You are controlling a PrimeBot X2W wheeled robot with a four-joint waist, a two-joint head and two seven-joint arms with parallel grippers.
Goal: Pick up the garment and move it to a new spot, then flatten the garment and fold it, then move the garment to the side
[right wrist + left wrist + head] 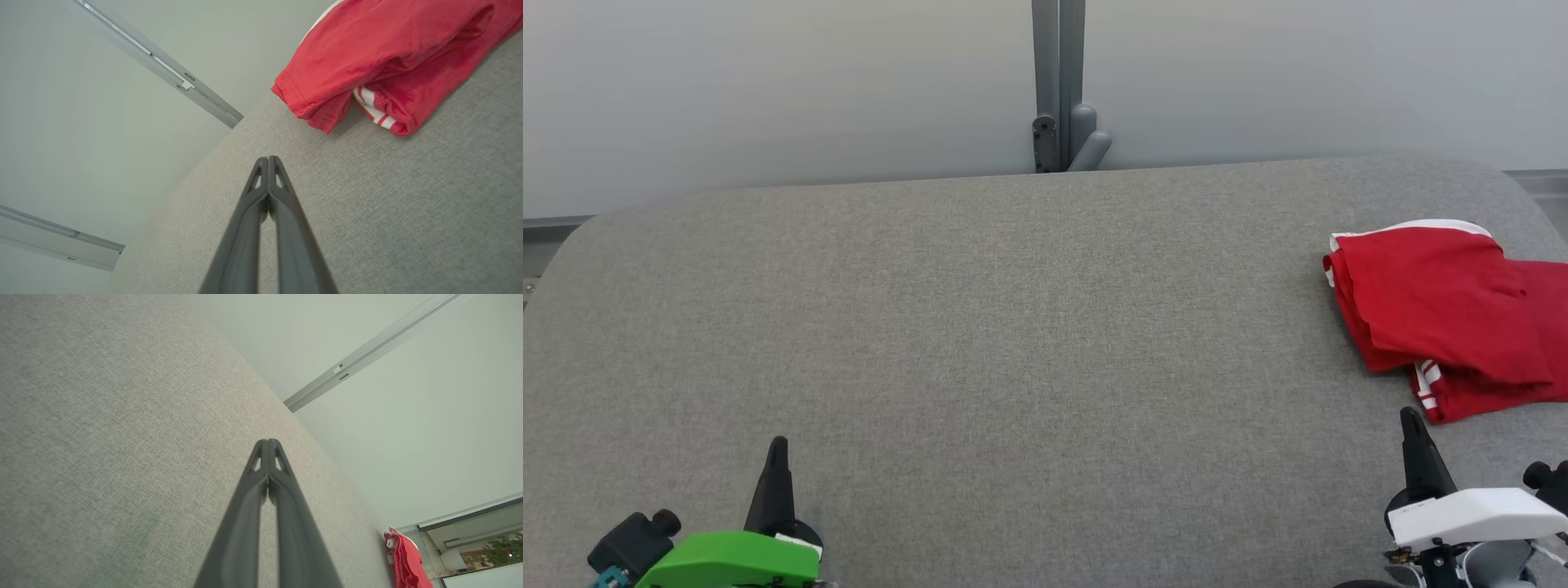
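The garment (1445,310) is a red T-shirt with white trim, lying folded in a bundle at the far right of the grey padded table (980,327). It also appears in the right wrist view as the garment (367,53), just ahead of my right gripper (267,158), and small at the lower right in the left wrist view (404,559). My right gripper (1411,416) is shut, empty, a short way in front of the garment. My left gripper (778,445) is shut and empty at the lower left, its tips together (267,441).
The grey fabric surface stretches wide between the two grippers. A pale wall with a grey vertical post (1059,82) stands behind the table's far edge. The table's corners are rounded, and the garment lies close to the right edge.
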